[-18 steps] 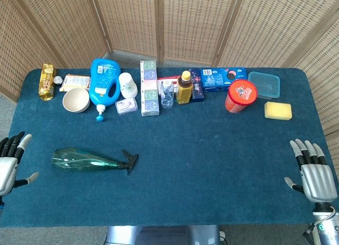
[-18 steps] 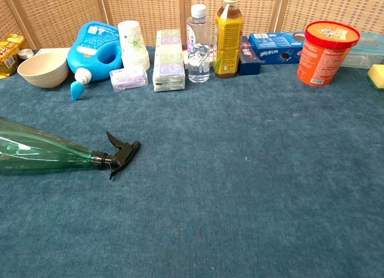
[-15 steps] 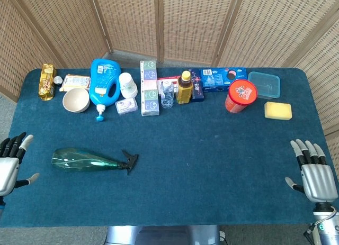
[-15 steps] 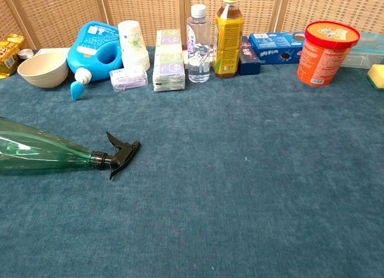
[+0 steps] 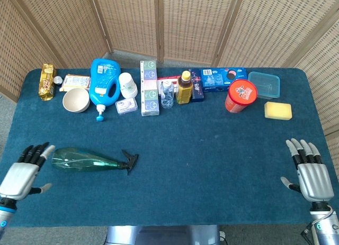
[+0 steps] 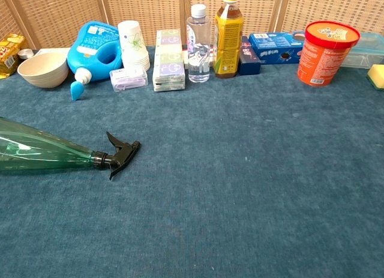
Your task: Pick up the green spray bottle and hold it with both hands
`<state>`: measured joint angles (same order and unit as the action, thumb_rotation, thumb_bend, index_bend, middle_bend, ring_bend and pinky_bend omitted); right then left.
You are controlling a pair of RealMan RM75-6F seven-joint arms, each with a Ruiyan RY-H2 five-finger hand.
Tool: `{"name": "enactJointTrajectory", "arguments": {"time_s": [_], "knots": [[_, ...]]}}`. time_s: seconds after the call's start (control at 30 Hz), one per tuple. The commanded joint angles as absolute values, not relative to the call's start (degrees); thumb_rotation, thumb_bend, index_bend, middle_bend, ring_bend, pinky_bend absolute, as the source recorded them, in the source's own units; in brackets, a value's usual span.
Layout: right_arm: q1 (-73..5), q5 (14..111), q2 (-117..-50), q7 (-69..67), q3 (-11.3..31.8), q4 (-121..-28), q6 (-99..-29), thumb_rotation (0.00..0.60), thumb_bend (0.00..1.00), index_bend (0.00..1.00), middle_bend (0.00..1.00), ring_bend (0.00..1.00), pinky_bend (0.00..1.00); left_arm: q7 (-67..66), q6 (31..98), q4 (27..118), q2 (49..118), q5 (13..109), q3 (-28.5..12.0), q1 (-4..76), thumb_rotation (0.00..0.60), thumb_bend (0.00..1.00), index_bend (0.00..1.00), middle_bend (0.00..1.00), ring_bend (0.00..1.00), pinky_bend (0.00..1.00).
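The green spray bottle (image 5: 87, 161) lies on its side at the left of the blue table, its black trigger head (image 5: 130, 161) pointing right. The chest view shows the same bottle (image 6: 42, 152) at its left edge, with no hand in that view. My left hand (image 5: 22, 174) hovers open at the near left, fingertips just short of the bottle's base. My right hand (image 5: 311, 173) is open at the near right edge, far from the bottle.
Along the far side stand a cream bowl (image 5: 76, 100), a blue detergent jug (image 5: 104, 82), paper cups (image 5: 127, 84), a green box (image 5: 149, 88), two drink bottles (image 5: 184, 87), a red tub (image 5: 241, 95), a clear container (image 5: 264, 84) and a yellow sponge (image 5: 278, 110).
My left hand has moved right and slightly back, from the table's left edge to just beside the bottle's base. The right hand shifted slightly. The bottle has not moved.
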<state>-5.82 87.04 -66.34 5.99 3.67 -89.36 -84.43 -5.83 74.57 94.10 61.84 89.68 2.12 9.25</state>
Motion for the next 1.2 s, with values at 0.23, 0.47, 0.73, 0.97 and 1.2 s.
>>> {"name": "enactJointTrajectory", "arguments": {"time_s": [0.23, 0.47, 0.73, 0.97, 1.2], "knots": [[-5.65, 87.89, -65.71, 5.04, 3.11, -90.08, -84.59, 0.6, 0.0, 0.0, 0.0, 0.0, 0.0, -17.43, 64.0, 99.32, 63.87, 81.83, -0.32, 15.59, 0.6, 0.03, 0.0, 0.0, 0.0, 0.01], [-5.46, 87.07, -65.25, 3.39, 3.29, -89.59, -84.39, 0.6, 0.0, 0.0, 0.0, 0.0, 0.0, -26.05, 59.95, 98.54, 68.23, 73.28, -2.82, 19.13, 0.6, 0.03, 0.0, 0.0, 0.0, 0.01], [-5.46, 86.73, -65.01, 2.23, 3.49, -89.33, -84.29, 0.6, 0.0, 0.0, 0.0, 0.0, 0.0, -29.64, 54.3, 95.87, 72.29, 65.04, -4.29, 23.63, 0.6, 0.03, 0.0, 0.0, 0.0, 0.01], [-5.63, 86.2, -65.0, 1.42, 3.72, -89.09, -83.82, 0.6, 0.0, 0.0, 0.0, 0.0, 0.0, -32.3, 54.06, 94.58, 74.38, 60.99, -4.31, 25.79, 0.6, 0.03, 0.0, 0.0, 0.0, 0.01], [-5.64, 85.95, -64.94, 0.36, 3.83, -88.69, -83.67, 0.6, 0.0, 0.0, 0.0, 0.0, 0.0, -37.66, 56.12, 94.09, 75.74, 55.69, -3.41, 26.83, 0.6, 0.05, 0.04, 0.04, 0.06, 0.37]]}}
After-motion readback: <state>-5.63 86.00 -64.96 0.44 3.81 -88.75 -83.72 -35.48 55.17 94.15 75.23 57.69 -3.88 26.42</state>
